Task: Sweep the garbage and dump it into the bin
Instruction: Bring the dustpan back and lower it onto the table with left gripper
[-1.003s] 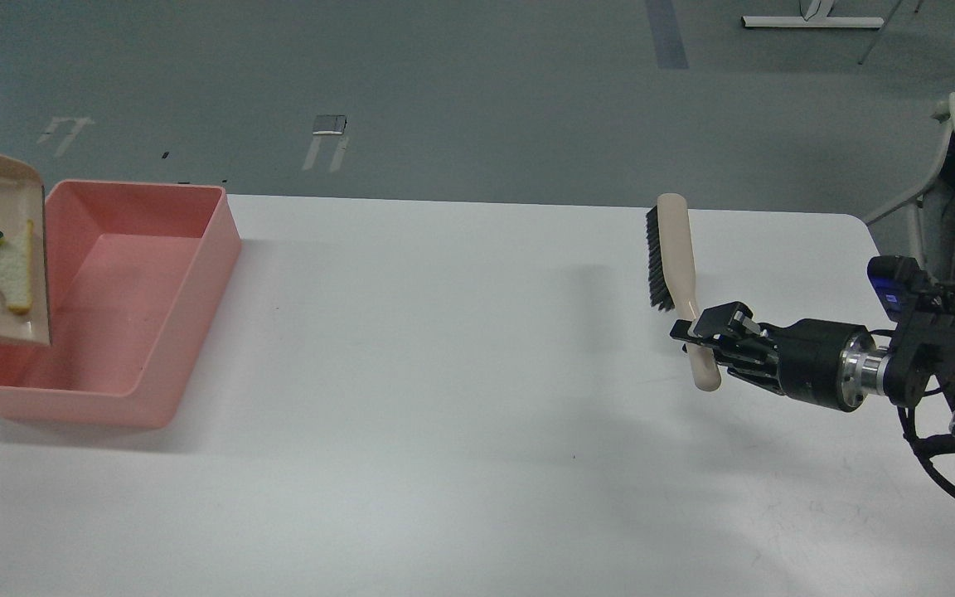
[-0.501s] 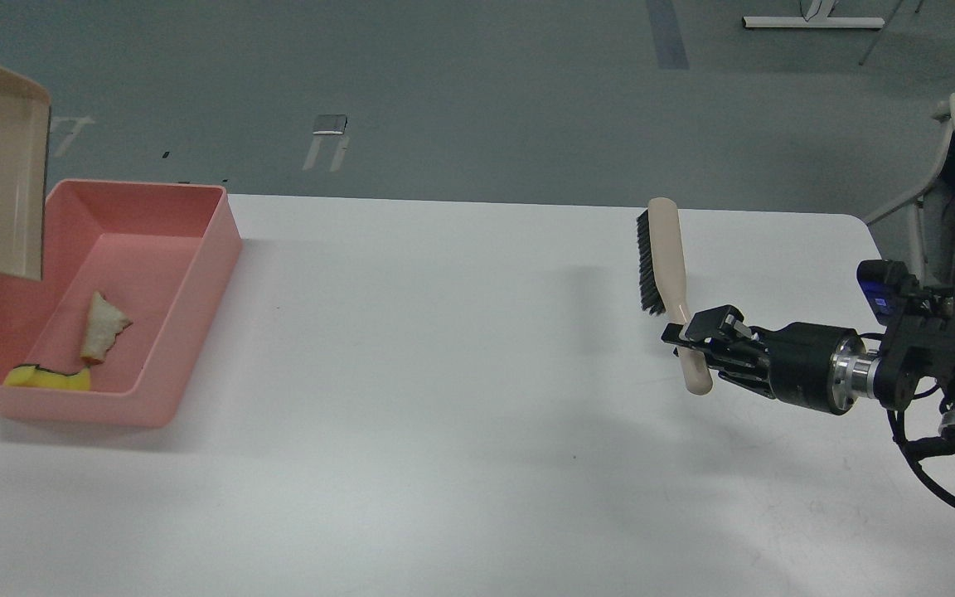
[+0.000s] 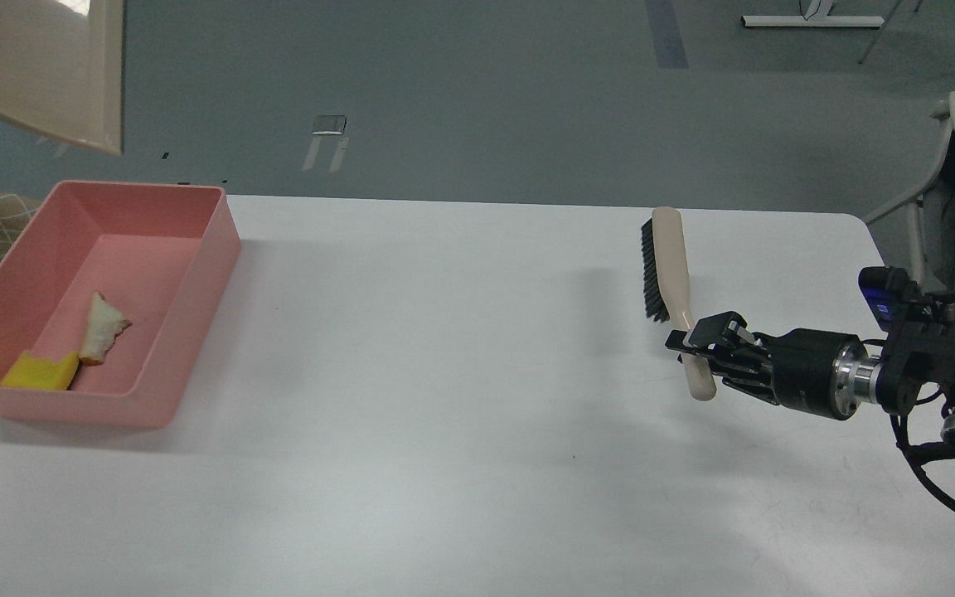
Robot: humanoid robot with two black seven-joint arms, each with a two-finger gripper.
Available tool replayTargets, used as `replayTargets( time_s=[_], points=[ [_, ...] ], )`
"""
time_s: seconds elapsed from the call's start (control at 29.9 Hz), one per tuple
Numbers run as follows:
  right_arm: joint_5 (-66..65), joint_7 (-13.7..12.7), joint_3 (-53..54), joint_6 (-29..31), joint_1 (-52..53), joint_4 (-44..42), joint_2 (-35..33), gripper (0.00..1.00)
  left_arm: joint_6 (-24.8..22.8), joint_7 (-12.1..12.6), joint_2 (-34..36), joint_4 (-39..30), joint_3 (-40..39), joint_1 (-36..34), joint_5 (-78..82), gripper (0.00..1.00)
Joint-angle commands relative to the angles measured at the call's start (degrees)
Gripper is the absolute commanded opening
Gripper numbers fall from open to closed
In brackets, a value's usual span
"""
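The pink bin (image 3: pixel 196 274) stands at the table's left end. Both scraps of garbage lie inside it: the yellow sponge piece (image 3: pixel 40 371) at the near wall and the pale crust strip (image 3: pixel 103 328) just beyond it. The beige dustpan (image 3: pixel 38 70) hangs tilted high above the bin at the top left, empty as far as I see; my left gripper holding it is out of view. My right gripper (image 3: pixel 690 347) is shut on the handle of the beige black-bristled brush (image 3: pixel 666 265), which it holds over the table's right side, bristles facing left.
The white table (image 3: pixel 444 398) has its far edge behind the bin and its right corner near my right arm. A chair (image 3: pixel 954 157) stands off the table's right end. Grey floor lies beyond.
The dustpan tipped up and rose well above the bin; the sponge and the crust slid out of it into the bin. My right gripper with the brush shifted slightly.
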Motion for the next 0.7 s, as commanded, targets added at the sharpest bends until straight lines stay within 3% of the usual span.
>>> replayTargets(
  time_s=[0.0,0.07,0.17,0.27,0.5,0.57,0.64,0.67],
  points=[
    [-0.4,0.0,-0.2,0.2,-0.2,0.0,-0.2,0.02,-4.0,3.4,-7.1,-2.3,2.3,-3.7,-1.6,0.0],
    [-2.1,0.3,-0.3,0.2,-0.6,0.0,-0.6,0.02,-5.8,8.2,-15.0,-3.3,5.5,-6.5,-1.6,0.0],
    [-4.6,0.5,-0.3,0.2,-0.9,0.1,-0.6,0.02,-5.8,11.4,-23.6,-3.1,7.9,-7.8,-1.6,0.0],
    [-5.3,0.8,-0.3,0.6,-0.9,0.1,-0.8,0.02,-5.5,12.0,-31.1,-2.8,11.7,-7.7,-0.8,0.0],
    [-5.3,1.3,-0.3,2.1,-1.0,0.5,-2.3,0.02,-0.1,10.3,-38.5,-0.3,21.8,-6.6,2.3,0.0],
    [-5.2,1.4,-0.4,2.1,-1.0,0.6,-2.4,0.02,0.8,8.9,-39.5,0.8,23.3,-5.9,3.8,0.0],
    [-5.1,2.6,-0.5,2.3,-1.3,0.6,-2.7,0.02,2.4,5.3,-41.6,3.1,25.9,-5.0,7.2,0.0],
    [-5.1,2.8,-0.5,2.3,-1.5,0.6,-2.7,0.02,3.1,4.8,-42.1,3.8,26.6,-4.8,7.9,0.0]
  ],
)
